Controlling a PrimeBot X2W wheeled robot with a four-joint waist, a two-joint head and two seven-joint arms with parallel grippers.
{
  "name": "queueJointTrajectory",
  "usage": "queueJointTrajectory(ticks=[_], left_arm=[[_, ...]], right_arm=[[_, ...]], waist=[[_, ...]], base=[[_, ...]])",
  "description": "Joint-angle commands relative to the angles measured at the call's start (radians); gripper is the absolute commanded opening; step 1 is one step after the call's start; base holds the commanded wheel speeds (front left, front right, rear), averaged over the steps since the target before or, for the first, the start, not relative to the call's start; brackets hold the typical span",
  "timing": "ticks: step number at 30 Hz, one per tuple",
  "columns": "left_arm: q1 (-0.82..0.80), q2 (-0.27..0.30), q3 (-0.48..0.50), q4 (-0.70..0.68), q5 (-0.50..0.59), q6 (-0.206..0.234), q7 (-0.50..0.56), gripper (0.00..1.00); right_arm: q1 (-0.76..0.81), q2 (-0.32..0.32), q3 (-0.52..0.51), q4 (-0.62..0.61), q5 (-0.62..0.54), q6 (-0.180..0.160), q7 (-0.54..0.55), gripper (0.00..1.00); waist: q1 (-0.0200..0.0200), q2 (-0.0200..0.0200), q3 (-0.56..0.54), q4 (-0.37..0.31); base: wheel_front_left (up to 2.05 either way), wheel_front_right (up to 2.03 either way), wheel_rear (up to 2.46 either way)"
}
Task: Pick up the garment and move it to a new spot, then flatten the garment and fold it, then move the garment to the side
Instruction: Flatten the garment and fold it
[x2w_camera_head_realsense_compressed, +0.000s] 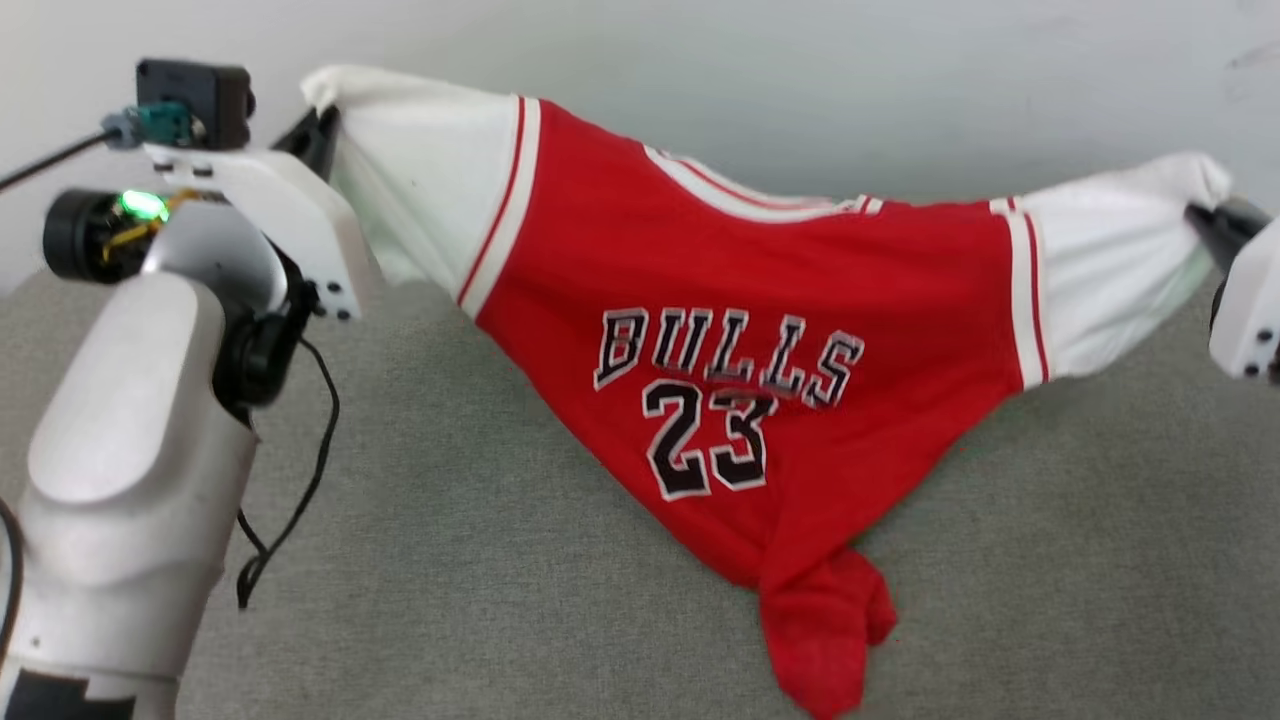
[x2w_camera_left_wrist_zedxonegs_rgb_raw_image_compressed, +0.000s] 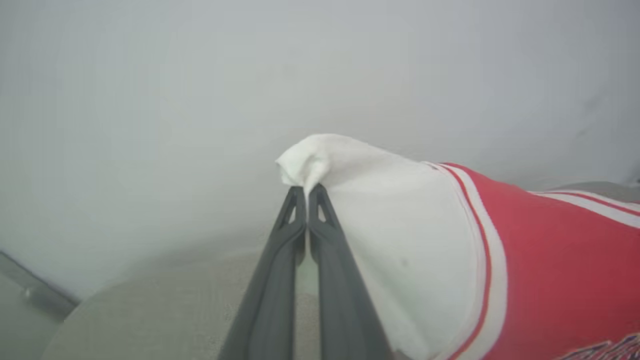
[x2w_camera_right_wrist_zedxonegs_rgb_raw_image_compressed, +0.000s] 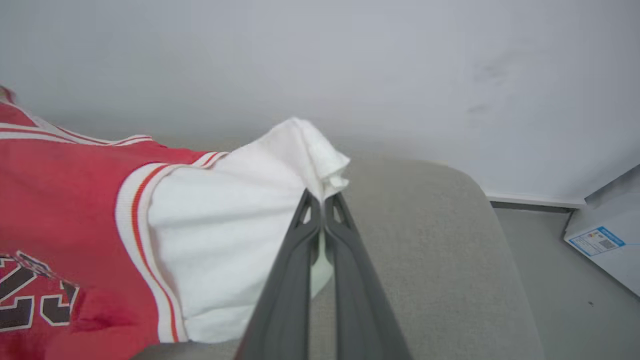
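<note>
Head view, garment (x2w_camera_head_realsense_compressed: 800, 280) spans left gripper (x2w_camera_head_realsense_compressed: 322, 122), right gripper (x2w_camera_head_realsense_compressed: 1203, 216)

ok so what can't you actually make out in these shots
head view: right gripper mostly cut off by the right edge; hem of the jersey lost in its own bunched folds
left wrist view: jersey lettering cut off by the bottom right corner
right wrist view: print on the box label too small to read
</note>
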Motion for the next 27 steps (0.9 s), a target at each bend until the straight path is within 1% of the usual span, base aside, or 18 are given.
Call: queueJointTrajectory(ticks=[1,4,8,10,14,15,18,21,24,27], left_arm=[[-0.047,-0.004,0.009,0.032,0.008,-0.003,-0.025,0.0],[-0.136,-0.014,0.018,0.099,0.011,-0.011,-0.068,0.0],[-0.278,-0.013,0.046,0.173,0.014,-0.013,-0.127,0.0],[-0.354,-0.007,0.057,0.198,0.02,-0.007,-0.159,0.0],[-0.497,0.003,0.086,0.227,0.033,0.003,-0.241,0.0],[-0.497,0.003,0.086,0.227,0.033,0.003,-0.241,0.0],[-0.602,0.014,0.117,0.238,0.024,0.005,-0.298,0.0],[-0.683,0.031,0.128,0.25,0.037,0.001,-0.349,0.0],[-0.753,0.05,0.126,0.259,0.049,-0.008,-0.374,0.0],[-0.788,0.051,0.123,0.274,0.048,-0.015,-0.383,0.0]], right_arm=[[-0.054,-0.002,0.01,0.019,-0.014,0.0,-0.015,0.0],[-0.155,-0.004,0.019,0.049,-0.024,0.0,-0.056,0.0],[-0.315,-0.013,0.033,0.086,-0.042,0.0,-0.119,0.0],[-0.403,-0.016,0.033,0.107,-0.048,0.0,-0.154,0.0],[-0.571,-0.025,0.045,0.145,-0.083,0.0,-0.259,0.0],[-0.571,-0.025,0.045,0.145,-0.083,0.0,-0.259,0.0],[-0.687,-0.029,0.059,0.167,-0.089,-0.001,-0.336,0.0],[-0.774,-0.042,0.088,0.184,-0.094,-0.001,-0.403,0.0],[-0.848,-0.054,0.119,0.199,-0.083,-0.001,-0.441,0.0],[-0.898,-0.063,0.15,0.217,-0.069,-0.001,-0.468,0.0]], waist=[[0.0001,0.0,0.0,0.003],[0.0001,0.0,0.032,0.002],[0.0001,0.0,0.108,-0.006],[0.0001,0.0,0.156,-0.012],[0.0001,0.0,0.244,-0.025],[0.0001,0.0,0.244,-0.025],[0.0001,0.0,0.306,-0.037],[0.0001,0.0,0.36,-0.046],[0.0001,0.0,0.421,-0.051],[0.0001,0.0,0.47,-0.048]], base=[[0.0,0.0,0.0],[0.0,0.0,0.0],[0.0,0.0,0.0],[0.0,0.0,0.0],[0.0,0.0,0.0],[0.0,0.0,0.0],[0.0,0.0,0.0],[0.0,0.0,0.0],[0.0,0.0,0.0],[0.0,0.0,0.0]])
